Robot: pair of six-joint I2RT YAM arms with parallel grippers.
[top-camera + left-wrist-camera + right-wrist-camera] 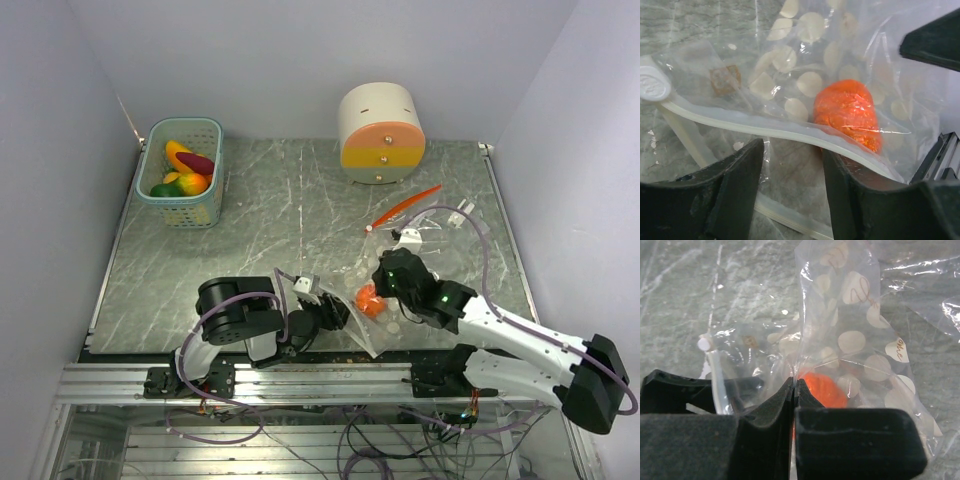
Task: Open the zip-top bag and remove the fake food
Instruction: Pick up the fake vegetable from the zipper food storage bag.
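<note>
A clear zip-top bag (pixel 350 285) printed with pale dots lies at the table's near middle, its mouth toward the left arm. One orange piece of fake food (pixel 370 299) sits inside it, also showing through the film in both wrist views (pixel 847 112) (pixel 825 387). My left gripper (pixel 792 172) is open at the bag's mouth. The upper white zip strip (pixel 770 131) runs just beyond its fingertips and the lower strip crosses between them. My right gripper (pixel 794 386) is shut, pinching the bag's film (pixel 850 315) just above the orange piece. A white slider tab (pixel 652 85) sits at the zip's end.
A teal basket (pixel 196 213) at the back left holds more fake fruit (pixel 186 168) in yellow, red, orange and green. A cream-and-orange round container (pixel 380 132) stands at the back. A second clear bag (pixel 445 222) with an orange zip strip (pixel 405 207) lies behind the right arm.
</note>
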